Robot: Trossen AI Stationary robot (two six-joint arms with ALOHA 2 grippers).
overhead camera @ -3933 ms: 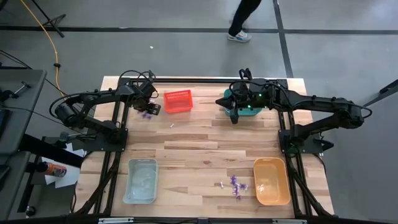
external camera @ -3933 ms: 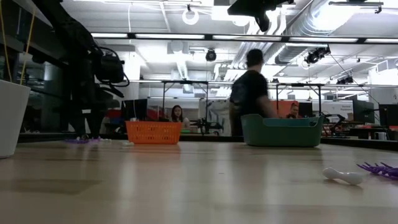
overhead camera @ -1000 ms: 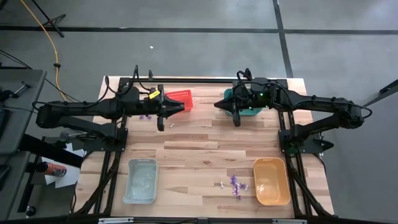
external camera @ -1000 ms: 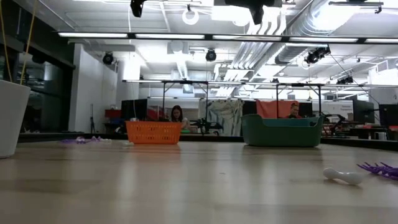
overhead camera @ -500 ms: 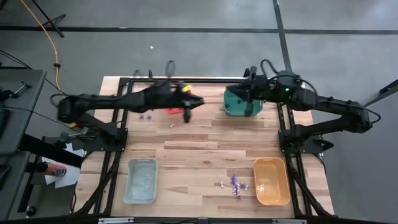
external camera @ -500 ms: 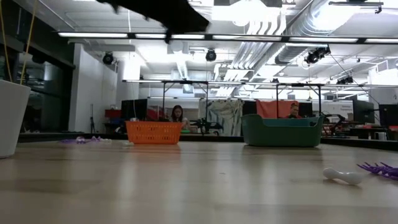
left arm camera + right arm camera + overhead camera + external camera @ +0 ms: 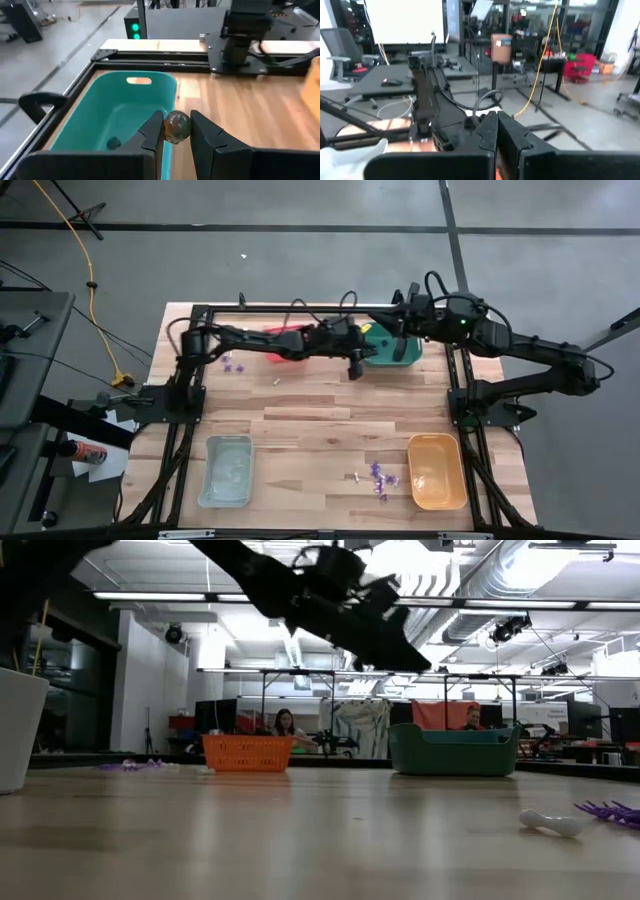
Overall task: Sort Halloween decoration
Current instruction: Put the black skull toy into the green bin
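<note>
Left hand (image 7: 176, 131) w/ small ball (image 7: 176, 125), wood table (image 7: 320, 415), workshop bkgd

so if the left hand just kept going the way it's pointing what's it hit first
Most likely the green bin: the left hand, shut on a small round trinket, points over its near rim, though depth is hard to judge.

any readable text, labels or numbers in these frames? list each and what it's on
None can be read in any view.
The cardboard box on a stand in the room, in the right wrist view, has a pale label, too blurred to read.
The green bin, the red bin and the left gripper show no print.
</note>
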